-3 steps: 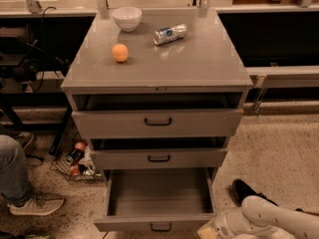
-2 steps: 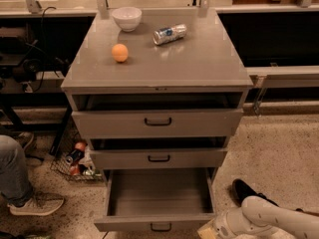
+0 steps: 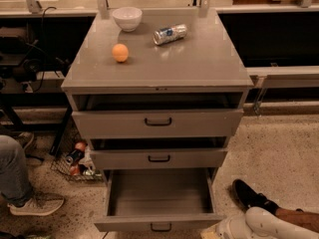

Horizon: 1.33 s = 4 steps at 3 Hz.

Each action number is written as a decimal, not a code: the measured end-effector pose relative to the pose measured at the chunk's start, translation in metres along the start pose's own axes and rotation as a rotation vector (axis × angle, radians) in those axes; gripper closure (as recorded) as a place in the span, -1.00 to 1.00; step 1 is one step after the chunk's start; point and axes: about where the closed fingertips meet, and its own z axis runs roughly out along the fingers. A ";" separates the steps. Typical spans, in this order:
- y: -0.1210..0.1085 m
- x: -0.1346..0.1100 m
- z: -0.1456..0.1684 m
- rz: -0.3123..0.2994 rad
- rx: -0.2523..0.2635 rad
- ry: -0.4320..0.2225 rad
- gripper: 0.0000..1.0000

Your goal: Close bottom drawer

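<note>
One white bowl [image 3: 127,18], one orange [image 3: 120,52] and one can [image 3: 170,34] on its side lie on the grey table [image 3: 199,66]. Of three drawers, the bottom drawer [image 3: 159,222] is pulled out farthest. The tool [image 3: 218,230] sits just beside its front right corner, near a black shoe [image 3: 247,195]; apart or together, I cannot tell.

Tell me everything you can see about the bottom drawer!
The bottom drawer is the lowest of three in the grey cabinet. It is pulled far out, well past the two above it. Its deep, plain grey box looks like metal, and nothing shows inside. The narrow front has a small black handle. The gripper sits low by its right front corner; whether they touch is unclear.
</note>
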 end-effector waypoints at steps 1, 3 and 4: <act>-0.029 0.005 0.012 0.012 0.013 -0.045 1.00; -0.065 -0.012 0.046 -0.008 0.006 -0.123 1.00; -0.075 -0.043 0.059 -0.040 0.019 -0.215 1.00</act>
